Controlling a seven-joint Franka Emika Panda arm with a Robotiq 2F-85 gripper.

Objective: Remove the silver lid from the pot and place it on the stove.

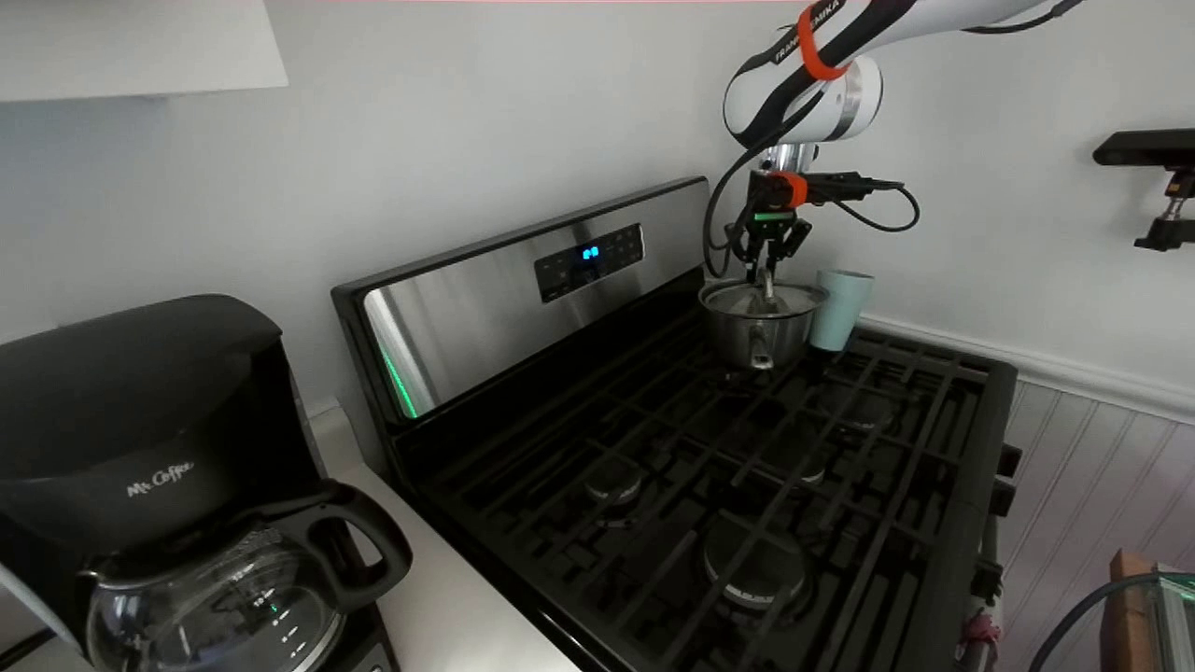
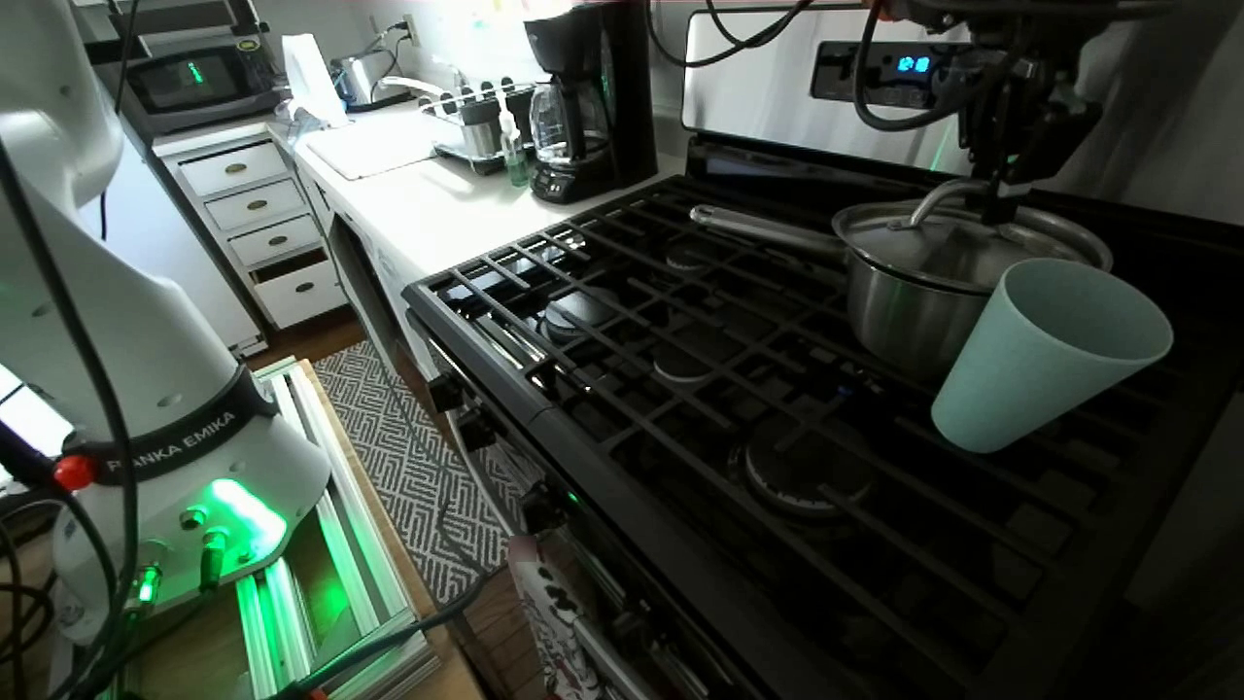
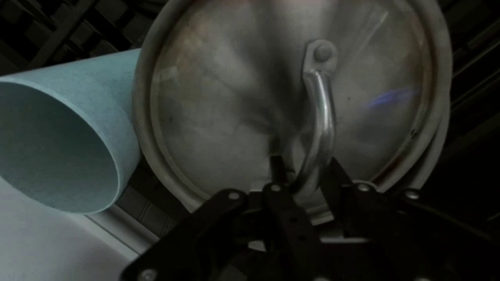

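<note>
Poised over the lid (image 3: 265, 101), with tool (image 3: 305, 167) astride the handle (image 3: 323, 105), across its length. Cannot tell pinching from mere straddling.

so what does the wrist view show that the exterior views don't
Only the wrist view clearly shows the rivet at one end of the lid's handle. Only the exterior views, both of them, show the coffee maker, the stove's blue display and the pot's side handle. All three share the silver lid, the teal cup and the gripper.
</note>
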